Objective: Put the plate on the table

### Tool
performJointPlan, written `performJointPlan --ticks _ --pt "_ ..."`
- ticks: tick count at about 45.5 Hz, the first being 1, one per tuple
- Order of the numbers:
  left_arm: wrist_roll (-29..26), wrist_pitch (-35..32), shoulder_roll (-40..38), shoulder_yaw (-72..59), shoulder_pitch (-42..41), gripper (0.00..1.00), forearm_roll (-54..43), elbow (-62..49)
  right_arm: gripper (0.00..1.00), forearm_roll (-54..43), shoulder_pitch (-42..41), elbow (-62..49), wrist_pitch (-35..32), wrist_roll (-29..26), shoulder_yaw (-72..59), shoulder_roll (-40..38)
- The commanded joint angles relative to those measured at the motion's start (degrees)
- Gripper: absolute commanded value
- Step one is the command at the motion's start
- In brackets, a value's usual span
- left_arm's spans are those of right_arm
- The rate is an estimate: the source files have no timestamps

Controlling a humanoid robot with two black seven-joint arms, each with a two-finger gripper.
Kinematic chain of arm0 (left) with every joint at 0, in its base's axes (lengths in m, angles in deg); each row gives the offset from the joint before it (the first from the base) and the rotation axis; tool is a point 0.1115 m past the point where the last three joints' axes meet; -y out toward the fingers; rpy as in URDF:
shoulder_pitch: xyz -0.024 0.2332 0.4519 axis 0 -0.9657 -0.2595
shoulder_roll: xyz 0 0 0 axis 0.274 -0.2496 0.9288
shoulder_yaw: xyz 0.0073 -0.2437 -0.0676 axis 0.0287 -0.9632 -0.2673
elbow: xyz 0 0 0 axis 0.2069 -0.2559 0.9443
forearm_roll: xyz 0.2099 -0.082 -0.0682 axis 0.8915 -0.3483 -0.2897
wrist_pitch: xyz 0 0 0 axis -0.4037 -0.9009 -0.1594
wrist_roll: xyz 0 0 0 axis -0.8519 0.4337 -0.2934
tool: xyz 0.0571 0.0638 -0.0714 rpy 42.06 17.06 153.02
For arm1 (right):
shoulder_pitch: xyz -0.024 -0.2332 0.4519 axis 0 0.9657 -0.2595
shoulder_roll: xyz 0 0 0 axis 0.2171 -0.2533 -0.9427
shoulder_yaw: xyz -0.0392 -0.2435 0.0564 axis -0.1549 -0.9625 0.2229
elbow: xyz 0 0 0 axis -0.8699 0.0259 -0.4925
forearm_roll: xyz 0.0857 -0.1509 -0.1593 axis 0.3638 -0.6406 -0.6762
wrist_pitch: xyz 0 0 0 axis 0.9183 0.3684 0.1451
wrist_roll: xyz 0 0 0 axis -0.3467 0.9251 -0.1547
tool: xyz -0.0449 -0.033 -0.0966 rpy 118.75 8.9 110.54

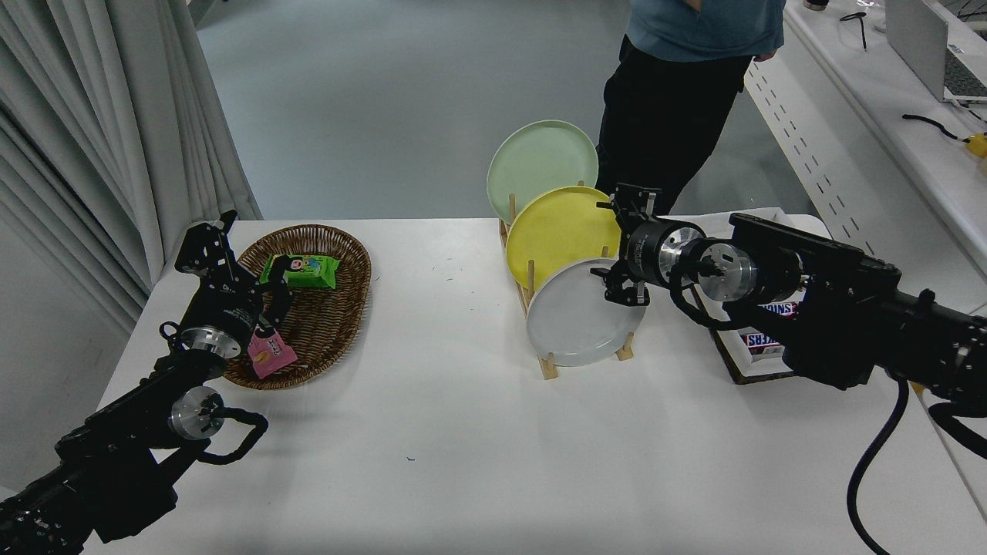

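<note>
The left gripper (231, 254) sat parked at the lower left over the wicker basket (339, 308), its state impossible to tell. Farther in, on the table (463, 432), the light-gray plate (574, 324) stood upright in the nearest slot of the wooden rack (549, 368). The right gripper (626, 243) hung spread wide at its upper right rim, holding nothing, with the yellow plate (555, 231) and pale green plate (540, 158) behind.
</note>
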Motion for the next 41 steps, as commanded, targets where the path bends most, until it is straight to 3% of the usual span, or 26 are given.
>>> performJointPlan --ticks 1,11,16,28,32,41 --pt "0.0 0.0 0.0 0.0 0.0 1.00 0.0 0.0 0.82 0.1 0.1 0.3 -1.5 0.0 0.1 0.0" --pt "0.0 0.0 0.0 0.0 0.0 1.00 0.0 0.0 0.78 0.1 0.6 0.7 -4.2 -0.5 -0.1 -0.2" --pt "0.0 0.0 0.0 0.0 0.0 1.00 0.0 0.0 0.66 0.4 0.9 1.1 -4.2 -2.7 0.0 -0.2" --pt "0.0 0.0 0.0 0.0 0.0 1.00 0.0 0.0 0.63 0.6 0.9 1.2 -3.8 -4.1 1.1 -1.1" --pt "0.0 0.0 0.0 0.0 0.0 1.00 0.0 0.0 0.53 0.5 0.9 1.2 -3.8 -5.6 1.3 -1.3" --pt "0.0 0.0 0.0 0.0 0.0 1.00 0.0 0.0 0.50 0.5 0.9 1.2 -3.8 -7.6 1.4 -1.6"
